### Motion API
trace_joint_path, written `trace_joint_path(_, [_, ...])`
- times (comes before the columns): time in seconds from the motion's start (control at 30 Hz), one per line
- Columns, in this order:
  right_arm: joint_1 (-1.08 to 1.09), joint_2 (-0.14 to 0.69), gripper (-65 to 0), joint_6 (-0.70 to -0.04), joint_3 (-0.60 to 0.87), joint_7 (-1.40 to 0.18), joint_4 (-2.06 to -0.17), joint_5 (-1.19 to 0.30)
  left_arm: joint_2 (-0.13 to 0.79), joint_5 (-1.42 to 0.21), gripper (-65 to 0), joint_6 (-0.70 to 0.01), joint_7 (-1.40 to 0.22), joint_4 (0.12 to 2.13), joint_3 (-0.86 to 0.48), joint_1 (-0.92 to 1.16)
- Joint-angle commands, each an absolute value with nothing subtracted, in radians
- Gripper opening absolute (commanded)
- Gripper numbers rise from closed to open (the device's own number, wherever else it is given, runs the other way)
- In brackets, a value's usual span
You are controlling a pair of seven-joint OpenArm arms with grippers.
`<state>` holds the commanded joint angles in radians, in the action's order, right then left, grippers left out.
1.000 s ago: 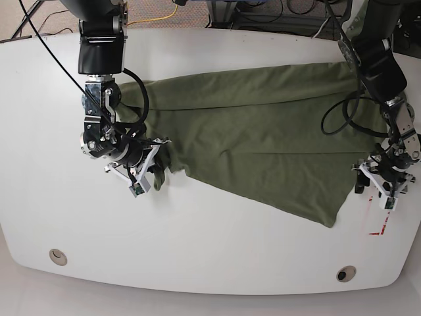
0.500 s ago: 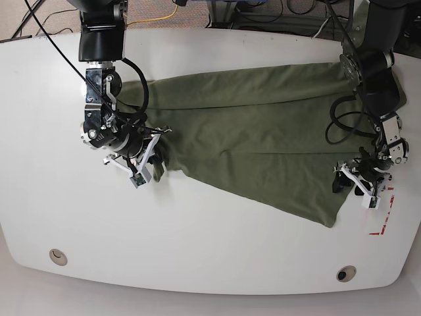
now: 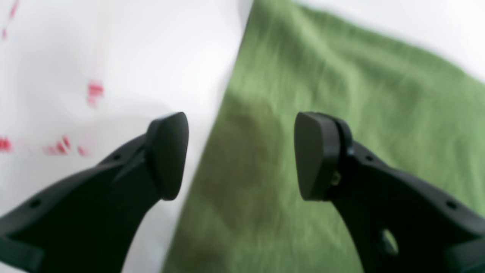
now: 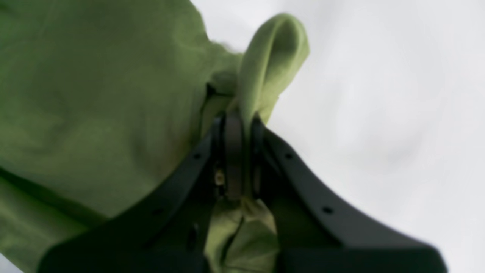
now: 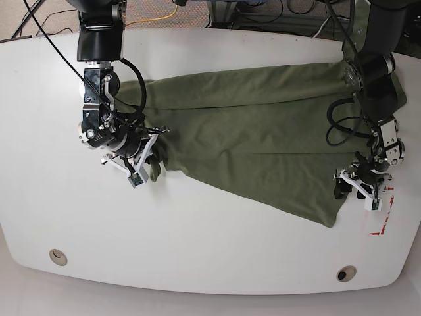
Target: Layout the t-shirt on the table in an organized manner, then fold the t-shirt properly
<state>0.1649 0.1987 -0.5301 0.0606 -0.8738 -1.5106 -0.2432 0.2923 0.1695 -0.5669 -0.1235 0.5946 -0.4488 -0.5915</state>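
Fabric edge sits between the spread jaws of the left tool, and that is the relation the next move turns on. In the left wrist view the tool is released: one pad hangs over bare white counter, the other over olive cloth, so the side edge of the t-shirt runs up through the gap, leaning slightly away toward the top of the view. The picture is soft, so I cannot say whether the pads touch the counter or hover just above it. Faint red tape marks lie on the counter side, away from the cloth.

From the base view, the left tool stands at the shirt's lower corner on that view's right, with the red tape just beyond it. The t-shirt stretches long across the counter, from that corner to the far side where the right tool is.

The right tool is clenched on the t-shirt: a folded loop of cloth stands up out of the closed jaws, with the rest of the shirt spreading to one side.

So each arm has its own end. The left is plainly nearer the loose corner, and a close there would likely pinch the edge.
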Motion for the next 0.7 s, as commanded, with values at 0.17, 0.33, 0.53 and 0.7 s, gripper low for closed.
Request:
trace_joint_path(0.17, [0.165, 0.199, -64.2, -0.53, 0.061, -0.874, -1.511, -0.243, 0.3, 0.171, -24.9, -0.562, -0.125, 0.545, -0.403, -0.61])
trace_joint_path(0.33, [0.165, 0.197, -64.2, -0.53, 0.061, -0.874, -1.511, -0.243, 0.326, 0.165, -24.9, -0.564, -0.124, 0.449, -0.305, -0.644])
trace_joint_path(0.53, [0.165, 0.197, -64.2, -0.53, 0.061, -0.874, -1.511, -0.243, 0.325, 0.168, -24.9, -0.565, -0.125, 0.433, -0.302, -0.648])
trace_joint_path(0.7, [0.165, 0.197, -64.2, -0.53, 0.061, -0.874, -1.511, -0.243, 0.323, 0.17, -24.9, -0.568, -0.128, 0.433, -0.302, -0.648])
